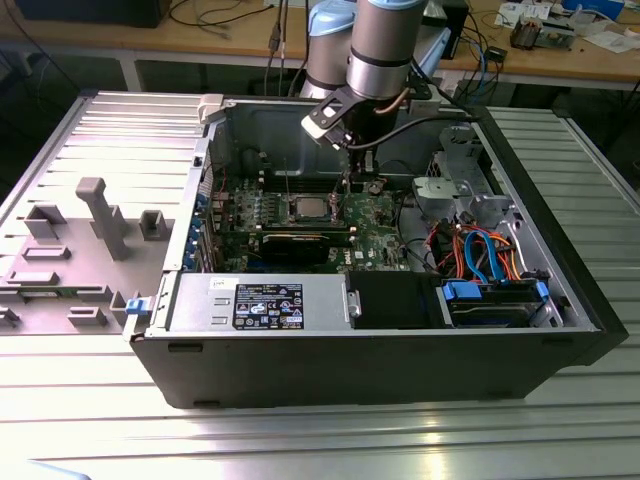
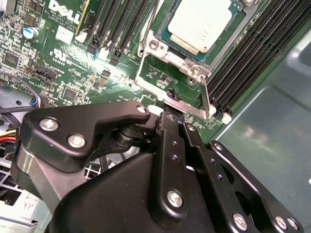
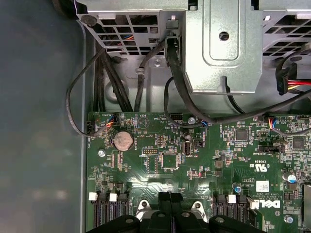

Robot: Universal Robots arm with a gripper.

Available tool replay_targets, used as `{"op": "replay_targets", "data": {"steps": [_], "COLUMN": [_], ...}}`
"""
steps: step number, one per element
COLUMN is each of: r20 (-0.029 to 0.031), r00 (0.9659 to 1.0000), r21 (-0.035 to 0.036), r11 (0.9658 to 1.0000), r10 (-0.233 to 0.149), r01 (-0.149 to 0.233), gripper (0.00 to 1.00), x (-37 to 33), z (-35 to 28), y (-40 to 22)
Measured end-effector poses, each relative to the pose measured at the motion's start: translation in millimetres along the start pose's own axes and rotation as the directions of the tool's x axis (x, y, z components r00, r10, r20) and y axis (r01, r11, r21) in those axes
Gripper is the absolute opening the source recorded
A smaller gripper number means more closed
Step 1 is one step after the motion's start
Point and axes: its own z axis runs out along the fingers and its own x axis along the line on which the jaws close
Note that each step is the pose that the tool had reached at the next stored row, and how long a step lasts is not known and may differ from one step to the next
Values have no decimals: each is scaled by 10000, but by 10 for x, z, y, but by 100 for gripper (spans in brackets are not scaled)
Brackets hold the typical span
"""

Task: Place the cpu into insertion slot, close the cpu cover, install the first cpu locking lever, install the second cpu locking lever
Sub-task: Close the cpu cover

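The cpu (image 2: 199, 22), a square chip with a dull silver top, lies flat in the insertion slot (image 1: 309, 209) on the green board. The cpu cover (image 2: 171, 54) is a silver frame standing open at the socket's side. A thin silver locking lever (image 2: 206, 94) runs along the socket's side towards my fingertips. My black gripper (image 2: 171, 115) hangs just off the socket's corner, fingers pressed together, tips at the open cover's free edge. It does not hold the lever. In the exterior view the gripper (image 1: 352, 182) is low inside the case, on the exterior view's right of the socket.
Long black memory slots (image 2: 252, 53) flank the socket. A black graphics card (image 1: 300, 240) lies in front of it, the power supply (image 1: 260, 300) nearer still. A grey drive cage (image 3: 218, 43) with black cables stands beyond the board. Coloured cables (image 1: 480, 250) fill the case's right.
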Motion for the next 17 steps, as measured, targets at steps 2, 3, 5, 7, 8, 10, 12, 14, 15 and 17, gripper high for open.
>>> {"op": "replay_targets", "data": {"steps": [2, 3, 5, 7, 8, 10, 12, 14, 15, 17], "r20": [0, 0, -1, 0, -1, 0, 0, 0, 0, -1], "r00": [10000, 10000, 10000, 10000, 10000, 10000, 10000, 10000, 10000, 10000], "r21": [2, 2, 2, 4, 4, 5, 4, 5, 5, 5], "r11": [10000, 10000, 10000, 10000, 10000, 10000, 10000, 10000, 10000, 10000], "r10": [-1, -2, -6, -10, -12, -15, -18, -21, -22, -27], "r01": [1, 2, 6, 10, 12, 15, 18, 21, 22, 27], "gripper": [11, 11, 11, 11, 11, 11, 11, 11, 11, 11], "x": [0, 0, 0, 0, 1, 1, 1, 1, 1, 1], "z": [2, 4, 7, 10, 13, 16, 18, 20, 21, 24], "y": [-9, -13, -24, -36, -43, -52, -63, -75, -80, -97]}}
